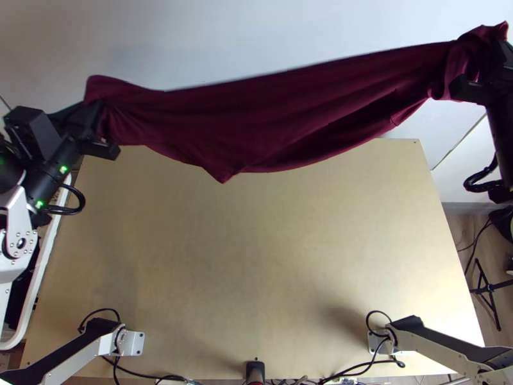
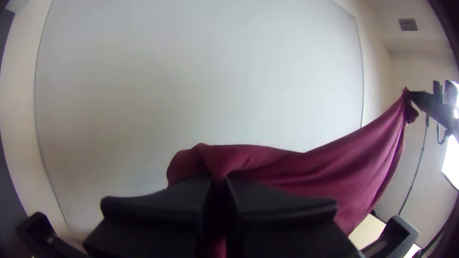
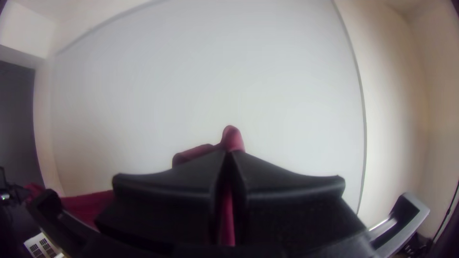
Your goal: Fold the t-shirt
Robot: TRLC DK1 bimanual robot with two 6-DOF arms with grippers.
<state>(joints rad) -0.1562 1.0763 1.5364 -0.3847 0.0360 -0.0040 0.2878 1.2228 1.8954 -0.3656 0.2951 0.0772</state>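
Observation:
The dark red t-shirt (image 1: 269, 115) hangs stretched in the air between both grippers, above the far part of the table, its lower edge sagging to a point. At its left end my left gripper (image 1: 99, 125) is shut on the cloth; in the left wrist view the left gripper (image 2: 219, 181) pinches it, and the t-shirt (image 2: 354, 162) slopes up to the other arm. My right gripper (image 1: 481, 80) holds the bunched right end, higher in the picture. In the right wrist view, a narrow fold of t-shirt (image 3: 233, 138) stands up between the closed fingers of the right gripper (image 3: 229, 155).
Below the shirt lies the light wooden table (image 1: 256, 256). Cables and two metal brackets (image 1: 131, 343) are at its near edge. A black stand (image 1: 488, 289) is on the floor to the right. A large white panel (image 2: 201, 81) is behind.

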